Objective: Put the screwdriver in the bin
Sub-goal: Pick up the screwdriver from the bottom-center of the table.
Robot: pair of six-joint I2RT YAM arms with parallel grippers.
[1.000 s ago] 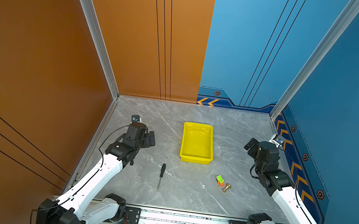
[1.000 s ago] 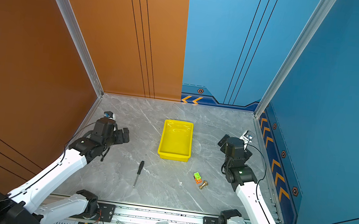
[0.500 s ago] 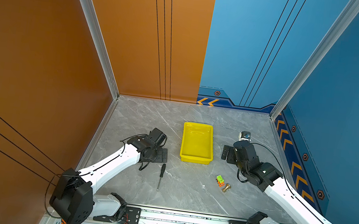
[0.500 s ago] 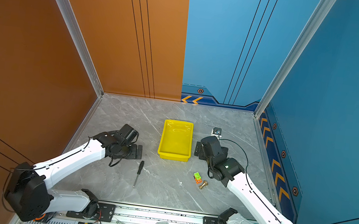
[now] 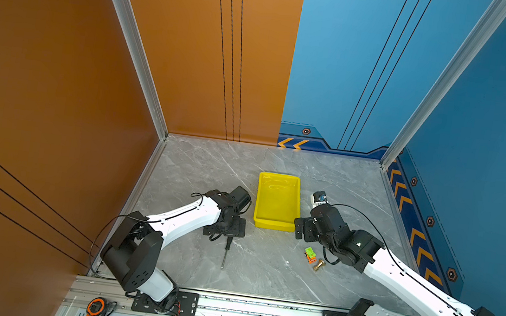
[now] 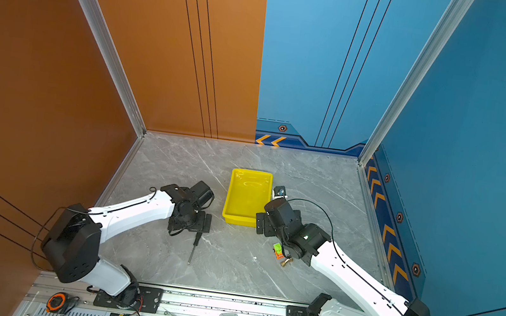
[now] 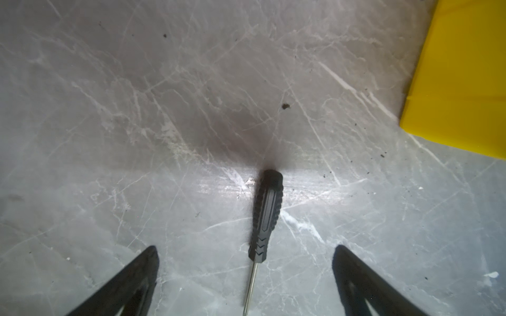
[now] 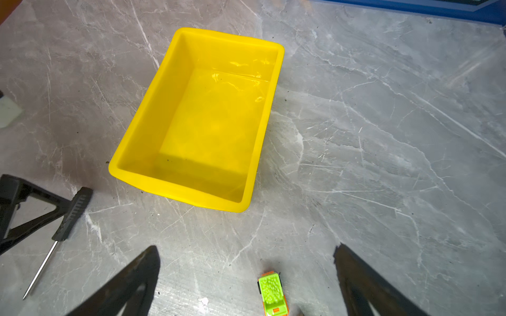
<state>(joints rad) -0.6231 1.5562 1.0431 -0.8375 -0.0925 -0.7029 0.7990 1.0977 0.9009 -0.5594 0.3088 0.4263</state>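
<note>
Task was assessed as at an early stage, with nothing lifted. The screwdriver [image 5: 227, 246] lay flat on the tabletop [image 5: 262, 276], lower centre of the frame in both top views, just below and left of the bin [image 5: 274, 225], which stood empty. The left end effector [image 7: 245, 248] was spread wide astride the black handle, with no contact apparent. The right end effector [image 8: 245, 247] was likewise spread and held nothing. Outstanding: grasp, lift, carry, release into the bin.
</note>
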